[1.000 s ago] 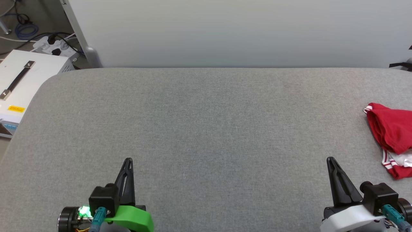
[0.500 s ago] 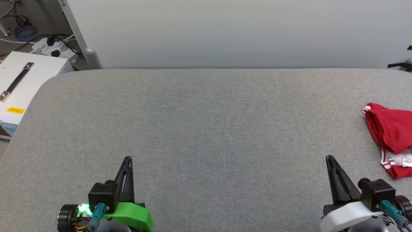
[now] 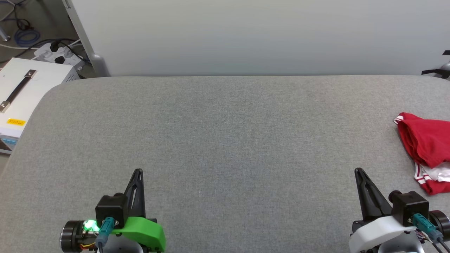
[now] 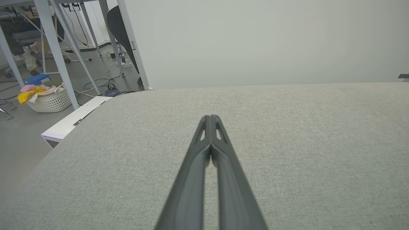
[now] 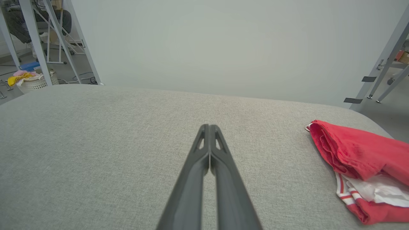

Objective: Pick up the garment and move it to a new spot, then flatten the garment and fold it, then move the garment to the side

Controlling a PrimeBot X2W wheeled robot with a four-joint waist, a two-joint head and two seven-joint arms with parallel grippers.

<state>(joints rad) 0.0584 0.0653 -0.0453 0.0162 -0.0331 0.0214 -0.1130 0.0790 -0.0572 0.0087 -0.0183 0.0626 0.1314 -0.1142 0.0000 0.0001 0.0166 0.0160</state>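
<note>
- Camera shifted slightly; garment [image 3: 423,140] unmoved, crumpled at frame's right edge.
- Both pinched shut, empty: left gripper [image 3: 137,171], right gripper [image 3: 358,170].
- Likely soft, light, floppy; pinch the raised red fold.

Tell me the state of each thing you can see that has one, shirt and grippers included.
garment, crumpled heap near the right end of the table, not held.
left gripper, shut, empty.
right gripper, shut, empty, apart from the garment.
green light on the left wrist, lit.
laundry basket, holding clothes, on the floor.
</note>
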